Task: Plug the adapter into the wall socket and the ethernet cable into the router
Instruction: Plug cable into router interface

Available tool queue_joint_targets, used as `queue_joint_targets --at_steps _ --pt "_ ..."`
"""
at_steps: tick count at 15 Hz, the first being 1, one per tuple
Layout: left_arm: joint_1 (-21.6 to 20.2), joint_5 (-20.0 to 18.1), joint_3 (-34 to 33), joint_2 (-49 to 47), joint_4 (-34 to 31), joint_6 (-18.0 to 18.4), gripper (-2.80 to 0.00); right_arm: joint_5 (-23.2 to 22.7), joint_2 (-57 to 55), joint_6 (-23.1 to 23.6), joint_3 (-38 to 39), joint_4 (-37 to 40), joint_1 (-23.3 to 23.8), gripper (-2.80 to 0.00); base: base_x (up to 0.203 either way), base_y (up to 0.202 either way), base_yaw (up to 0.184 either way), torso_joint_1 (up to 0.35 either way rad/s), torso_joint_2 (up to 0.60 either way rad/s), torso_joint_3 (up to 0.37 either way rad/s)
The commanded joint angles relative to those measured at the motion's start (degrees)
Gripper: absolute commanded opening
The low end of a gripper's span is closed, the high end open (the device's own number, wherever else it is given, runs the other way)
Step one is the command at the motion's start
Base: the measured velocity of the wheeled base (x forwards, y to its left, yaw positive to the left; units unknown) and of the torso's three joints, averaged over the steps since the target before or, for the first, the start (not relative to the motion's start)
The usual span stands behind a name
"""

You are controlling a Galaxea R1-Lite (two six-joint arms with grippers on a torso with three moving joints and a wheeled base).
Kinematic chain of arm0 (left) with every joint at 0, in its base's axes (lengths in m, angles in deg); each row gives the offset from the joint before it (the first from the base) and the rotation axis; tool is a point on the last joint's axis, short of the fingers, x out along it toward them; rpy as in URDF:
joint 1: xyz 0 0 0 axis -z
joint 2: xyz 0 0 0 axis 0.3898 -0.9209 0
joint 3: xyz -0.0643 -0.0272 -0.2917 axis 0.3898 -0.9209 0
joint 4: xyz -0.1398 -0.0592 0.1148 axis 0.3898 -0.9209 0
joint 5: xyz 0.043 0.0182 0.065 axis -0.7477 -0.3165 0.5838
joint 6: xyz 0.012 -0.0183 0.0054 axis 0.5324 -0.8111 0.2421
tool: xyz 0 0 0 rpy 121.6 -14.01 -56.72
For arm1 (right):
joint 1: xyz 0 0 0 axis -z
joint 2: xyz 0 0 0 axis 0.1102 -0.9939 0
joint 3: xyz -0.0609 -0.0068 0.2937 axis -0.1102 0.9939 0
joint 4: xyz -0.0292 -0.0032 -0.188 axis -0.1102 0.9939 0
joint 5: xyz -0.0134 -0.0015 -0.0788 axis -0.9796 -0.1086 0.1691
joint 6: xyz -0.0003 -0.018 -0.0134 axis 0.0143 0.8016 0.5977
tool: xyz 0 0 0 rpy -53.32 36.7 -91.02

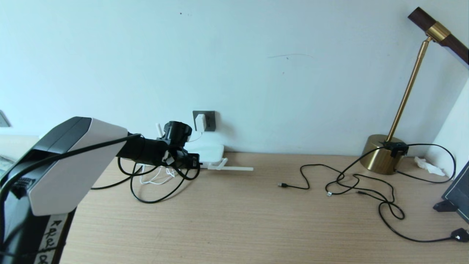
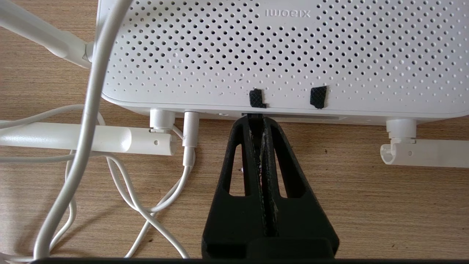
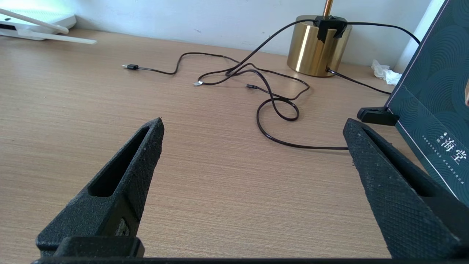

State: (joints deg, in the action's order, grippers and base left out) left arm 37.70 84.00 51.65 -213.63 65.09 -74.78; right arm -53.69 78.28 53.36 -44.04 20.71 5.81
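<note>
The adapter is already sitting in the wall socket, up around 12 o'clock from the router. The left gripper has its fingers pressed together right at the router's port edge, pinching what looks like the plug end of the ethernet cable, though the plug itself is hidden between them. The black cable loops back over the desk toward 7 o'clock. The thin white cord is plugged in just beside. The right gripper sits spread wide over bare desk, with thin black cables lying out at its 12 o'clock.
</note>
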Motion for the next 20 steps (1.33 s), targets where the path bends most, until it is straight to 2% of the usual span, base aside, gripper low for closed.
queue_joint_targets --at_steps 1,2,3,10,13,16,20 --pt "0.0 0.08 0.01 -0.1 -0.02 -0.05 -2.8 -0.03 -0.06 0.07 0.62 -0.04 -0.02 0.0 0.0 0.0 0.0 0.0 0.0 0.0" --pt "0.0 0.08 -0.08 -0.1 0.04 -0.05 -2.8 -0.03 -0.06 0.07 0.62 -0.04 -0.1 0.0 0.0 0.0 0.0 0.0 0.0 0.0" --pt "0.0 0.08 -0.08 -0.01 0.16 -0.05 0.0 -0.03 -0.06 0.07 0.62 -0.04 -0.02 0.0 0.0 0.0 0.0 0.0 0.0 0.0" --pt "0.0 0.08 -0.74 0.92 -0.18 -0.49 0.0 -0.03 -0.06 0.07 0.62 -0.04 -0.02 0.0 0.0 0.0 0.0 0.0 0.0 0.0" --pt "0.31 0.08 -2.61 4.8 -0.89 -0.49 0.0 -0.03 -0.06 0.07 0.62 -0.04 -0.09 0.0 0.0 0.0 0.0 0.0 0.0 0.0" --pt "2.45 0.08 -7.04 13.69 -1.51 -0.49 0.0 -0.03 -0.06 0.07 0.62 -0.04 -0.02 0.0 0.0 0.0 0.0 0.0 0.0 0.0" --pt "8.98 0.36 -11.87 29.61 -6.82 -1.7 0.0 -0.03 -0.06 0.07 0.62 -0.04 -0.1 0.0 0.0 0.0 0.0 0.0 0.0 0.0"
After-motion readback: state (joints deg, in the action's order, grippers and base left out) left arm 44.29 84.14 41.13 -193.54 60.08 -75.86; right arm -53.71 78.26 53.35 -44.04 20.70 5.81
